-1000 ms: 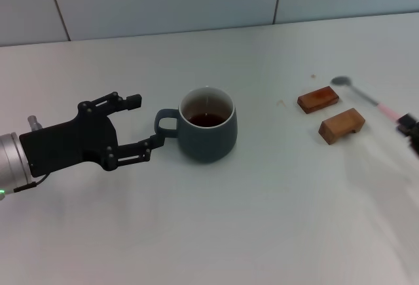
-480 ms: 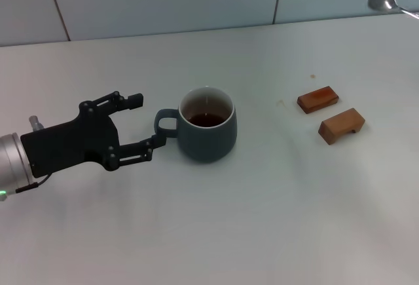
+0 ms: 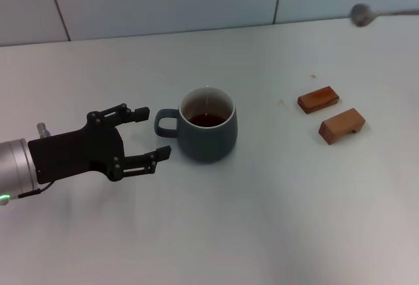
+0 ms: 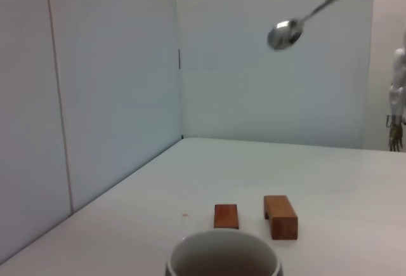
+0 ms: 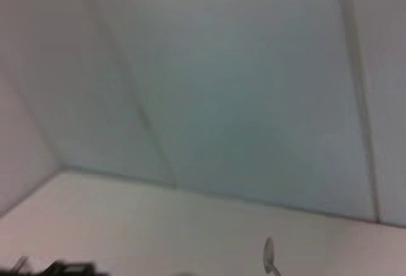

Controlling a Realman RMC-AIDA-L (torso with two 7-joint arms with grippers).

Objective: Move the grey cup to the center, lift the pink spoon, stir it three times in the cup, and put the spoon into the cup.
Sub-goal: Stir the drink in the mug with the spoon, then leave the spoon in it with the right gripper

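The grey cup [image 3: 208,133] stands upright at the table's middle with dark liquid inside and its handle toward my left gripper; its rim shows in the left wrist view [image 4: 223,257]. My left gripper [image 3: 154,132] is open and empty, its fingertips on either side of the handle without touching it. The pink spoon [image 3: 359,14] hangs in the air at the far right, bowl toward the cup, its handle running out of the head view. It also shows in the left wrist view [image 4: 287,33] and the right wrist view [image 5: 269,254]. My right gripper holding it is out of frame.
Two brown wooden blocks [image 3: 318,99] [image 3: 342,125] lie on the white table to the right of the cup; they also show in the left wrist view [image 4: 226,216] [image 4: 280,216]. A tiled wall [image 3: 163,3] rises behind the table.
The spoon has been lifted off the table beside the blocks and now hangs high at the far right. My left gripper has shifted slightly beside the cup's handle.
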